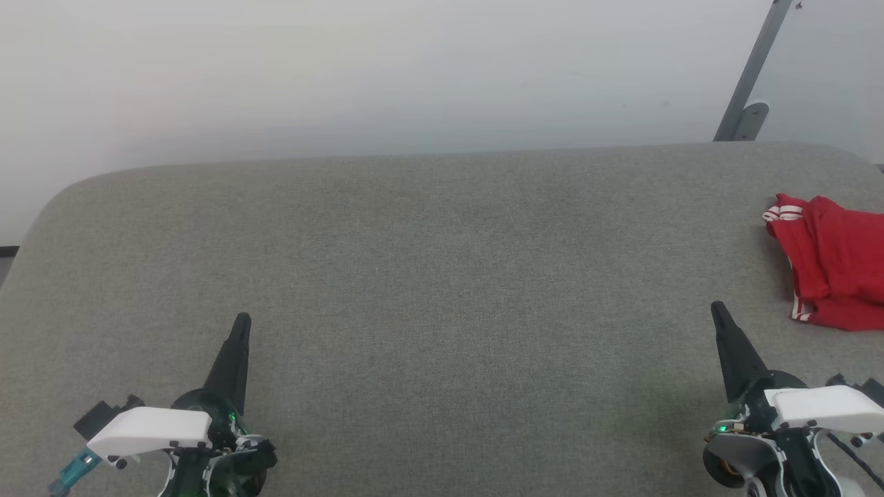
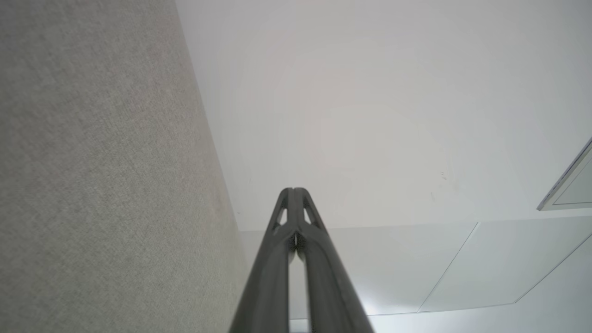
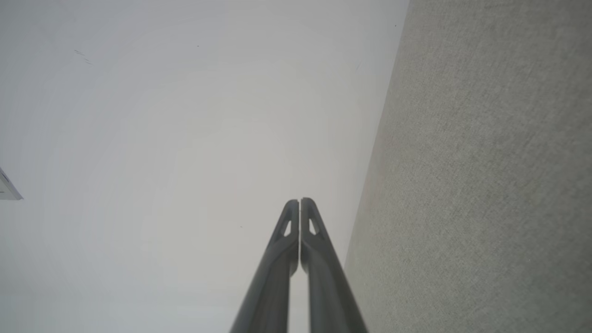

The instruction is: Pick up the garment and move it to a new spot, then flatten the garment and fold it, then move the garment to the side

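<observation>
A red garment with white-striped trim was seen bunched at the right edge of a grey fabric-covered table, partly cut off by the frame. The left gripper and right gripper were held over the table's near side, fingers pressed together on nothing, the right one near the garment but apart from it.

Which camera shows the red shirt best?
The head view. There the red shirt lies near the right end of the grey table, cut off by the picture's edge. The wrist views look along the shut left pincer and right pincer at table cloth and pale wall.
</observation>
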You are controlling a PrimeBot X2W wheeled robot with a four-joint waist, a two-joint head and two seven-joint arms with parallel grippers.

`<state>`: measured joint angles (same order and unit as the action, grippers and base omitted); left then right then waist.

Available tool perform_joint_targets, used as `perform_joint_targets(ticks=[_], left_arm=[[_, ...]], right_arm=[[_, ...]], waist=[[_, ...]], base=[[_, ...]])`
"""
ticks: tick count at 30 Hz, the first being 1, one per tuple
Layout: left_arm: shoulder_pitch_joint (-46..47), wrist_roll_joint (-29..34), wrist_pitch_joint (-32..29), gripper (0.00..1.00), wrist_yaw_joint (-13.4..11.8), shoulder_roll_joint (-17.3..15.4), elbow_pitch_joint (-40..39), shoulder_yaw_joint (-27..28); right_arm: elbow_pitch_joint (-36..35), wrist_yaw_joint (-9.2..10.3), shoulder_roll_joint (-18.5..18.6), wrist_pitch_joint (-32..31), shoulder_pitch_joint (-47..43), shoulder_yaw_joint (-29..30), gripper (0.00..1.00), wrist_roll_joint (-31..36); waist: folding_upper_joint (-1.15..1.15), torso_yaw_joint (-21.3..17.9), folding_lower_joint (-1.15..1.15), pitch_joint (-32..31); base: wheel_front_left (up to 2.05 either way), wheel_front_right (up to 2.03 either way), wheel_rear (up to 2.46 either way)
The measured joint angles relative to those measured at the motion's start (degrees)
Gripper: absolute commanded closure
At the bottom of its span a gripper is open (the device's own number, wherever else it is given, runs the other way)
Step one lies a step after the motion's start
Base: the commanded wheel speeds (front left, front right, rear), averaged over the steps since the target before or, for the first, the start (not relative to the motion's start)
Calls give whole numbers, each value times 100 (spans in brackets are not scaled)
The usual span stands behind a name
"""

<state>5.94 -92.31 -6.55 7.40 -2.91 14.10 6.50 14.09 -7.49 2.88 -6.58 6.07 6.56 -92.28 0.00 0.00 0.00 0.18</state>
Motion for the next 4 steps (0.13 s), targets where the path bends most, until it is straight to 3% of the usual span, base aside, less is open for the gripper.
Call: perform_joint_targets(ticks=[4], left_arm=[[0, 0, 0, 100, 0, 0, 0, 0]], right_arm=[[0, 0, 0, 0, 0, 1, 100, 0]], waist=[[0, 0, 0, 0]], base=[[0, 0, 0]])
